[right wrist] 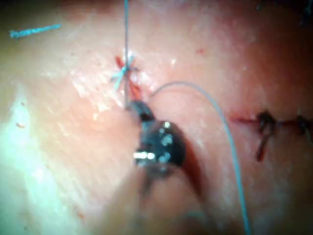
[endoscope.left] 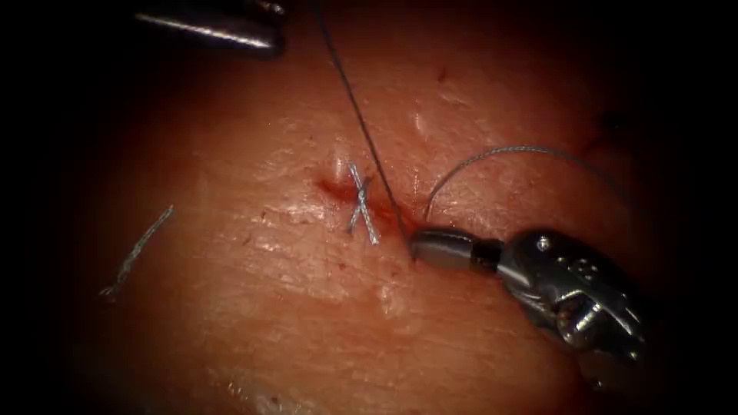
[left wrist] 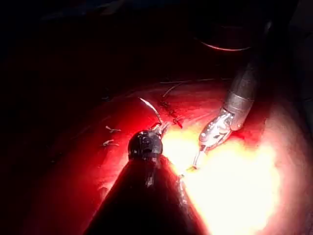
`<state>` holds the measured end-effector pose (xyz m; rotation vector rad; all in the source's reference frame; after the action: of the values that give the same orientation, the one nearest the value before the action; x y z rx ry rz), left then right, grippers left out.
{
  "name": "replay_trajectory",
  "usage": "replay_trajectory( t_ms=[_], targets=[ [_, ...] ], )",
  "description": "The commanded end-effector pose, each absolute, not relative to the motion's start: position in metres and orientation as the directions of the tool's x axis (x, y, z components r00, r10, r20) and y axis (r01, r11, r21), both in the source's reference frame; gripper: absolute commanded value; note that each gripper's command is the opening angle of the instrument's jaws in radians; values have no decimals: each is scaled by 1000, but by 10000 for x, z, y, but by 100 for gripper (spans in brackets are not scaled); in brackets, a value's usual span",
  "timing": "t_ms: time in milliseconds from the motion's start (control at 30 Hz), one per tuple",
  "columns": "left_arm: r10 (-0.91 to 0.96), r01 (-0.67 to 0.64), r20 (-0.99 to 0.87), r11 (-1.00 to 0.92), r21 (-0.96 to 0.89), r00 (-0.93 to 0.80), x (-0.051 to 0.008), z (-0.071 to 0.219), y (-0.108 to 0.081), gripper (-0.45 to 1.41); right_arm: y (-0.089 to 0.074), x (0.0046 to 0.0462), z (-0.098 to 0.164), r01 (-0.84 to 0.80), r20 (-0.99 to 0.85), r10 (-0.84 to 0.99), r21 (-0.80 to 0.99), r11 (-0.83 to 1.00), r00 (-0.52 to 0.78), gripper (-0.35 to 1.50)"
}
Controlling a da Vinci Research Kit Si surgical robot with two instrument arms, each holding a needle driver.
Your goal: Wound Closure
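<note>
No lettering shows on either tool. The right gripper (endoscope.left: 419,244) sits with its jaws closed at the right end of the cut (endoscope.left: 361,201), tip pressed to the tissue (endoscope.left: 292,307) where the thread (endoscope.left: 361,123) meets it; whether it pinches the thread I cannot tell. A knot (endoscope.left: 361,206) crosses the cut, and thread loops off to the right. A cut end (endoscope.left: 137,252) lies well to the left on bare tissue. In the left wrist view, the left gripper (left wrist: 162,127) holds the needle (left wrist: 150,108) near its end, lifted clear of the tissue.
</note>
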<state>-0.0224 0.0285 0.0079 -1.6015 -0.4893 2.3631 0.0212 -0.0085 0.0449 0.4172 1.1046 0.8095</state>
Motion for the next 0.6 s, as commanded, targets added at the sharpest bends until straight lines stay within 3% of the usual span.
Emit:
replay_trajectory(
  t_ms=[33, 300, 467, 600],
  targets=[
    [380, -32, -855, -918, -395, -354, -228, 85, 294, -45, -85, 218, 455, -363, -624, 753, 665, 653, 211, -35],
    [391, -122, -862, -920, -372, -323, -220, 109, 292, -45, -83, 216, 454, -362, -635, 742, 654, 665, 216, -32],
    [387, -132, -869, -922, -364, -310, -218, 128, 270, -45, -80, 211, 446, -352, -646, 729, 644, 679, 226, 9],
    [391, -130, -871, -921, -368, -299, -220, 138, 252, -42, -80, 211, 439, -350, -651, 724, 639, 685, 229, 27]
  ],
)
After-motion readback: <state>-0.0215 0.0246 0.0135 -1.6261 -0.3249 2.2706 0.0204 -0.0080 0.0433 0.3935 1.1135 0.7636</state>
